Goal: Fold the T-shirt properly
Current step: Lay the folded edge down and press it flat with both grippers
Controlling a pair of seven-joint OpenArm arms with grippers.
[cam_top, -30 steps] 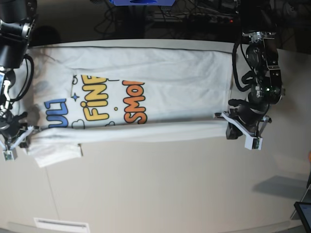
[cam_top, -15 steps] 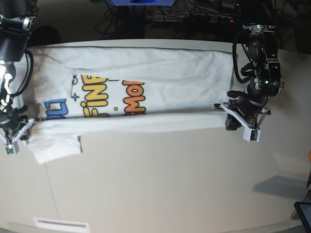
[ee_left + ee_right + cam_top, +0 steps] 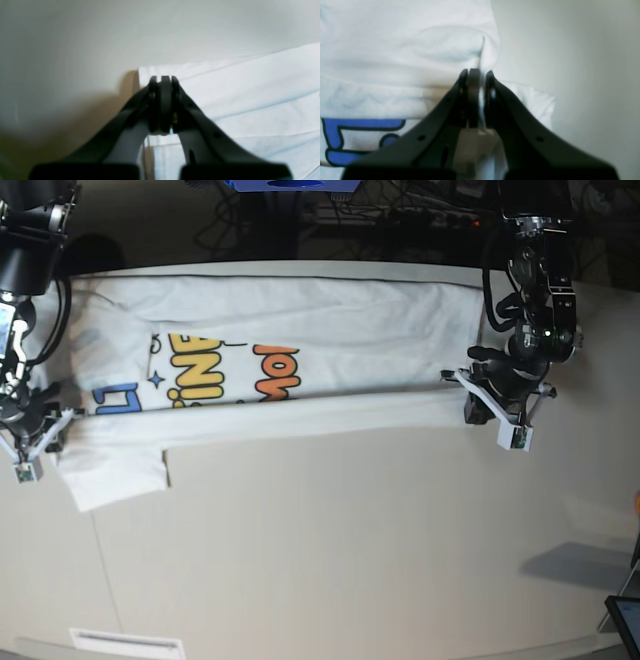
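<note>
The white T-shirt (image 3: 330, 320) lies stretched across the far half of the table, its print of yellow and orange letters partly covered by a long folded-over band of plain fabric (image 3: 300, 418). On the right of the base view, my left gripper (image 3: 462, 385) is shut on the hem end of that band; in the left wrist view its tips (image 3: 162, 81) pinch the corner of the T-shirt (image 3: 250, 87). My right gripper (image 3: 58, 423) is shut on the band's other end near a sleeve (image 3: 115, 475). White cloth (image 3: 395, 37) is squeezed between its tips (image 3: 476, 75), beside blue lettering (image 3: 335, 130).
The beige table (image 3: 350, 560) stretches toward me in front of the shirt. Cables and dark equipment (image 3: 400, 215) crowd the far edge. A dark screen corner (image 3: 625, 620) sits at the lower right, and a white label strip (image 3: 125, 643) at the lower left.
Both grippers have carried the folded band away from me toward the table's far edge. It now covers more of the print, and the sleeve has followed.
</note>
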